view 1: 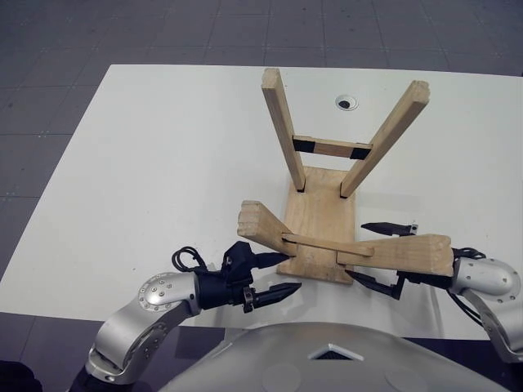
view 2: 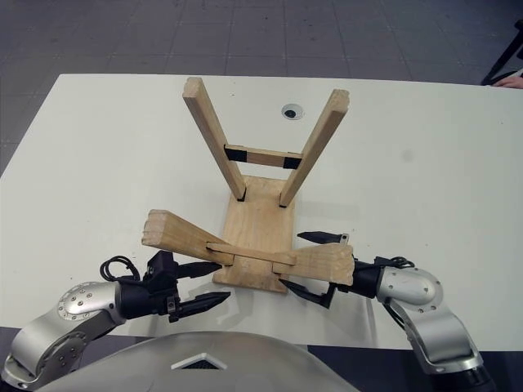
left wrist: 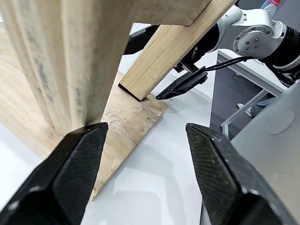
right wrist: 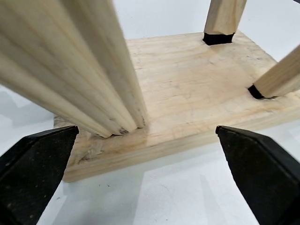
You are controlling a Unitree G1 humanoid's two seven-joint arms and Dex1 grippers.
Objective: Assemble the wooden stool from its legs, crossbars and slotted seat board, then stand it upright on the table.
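Inverted wooden stool (view 1: 331, 148) near the front edge of the table (view 1: 147, 163), seat board (view 1: 315, 216) flat, four legs slotted. Left gripper (view 1: 294, 270) and right gripper (view 1: 358, 251) flank the near legs (view 1: 404, 251), both spread, grasping nothing. Assembly appears complete; the next move calls for gripping the stool and turning it upright.

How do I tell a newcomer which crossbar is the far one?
On the white table the seat board lies flat with legs pointing up. The far crossbar bridges the two legs farthest from the robot. Unlike the near crossbar, its ends show black.
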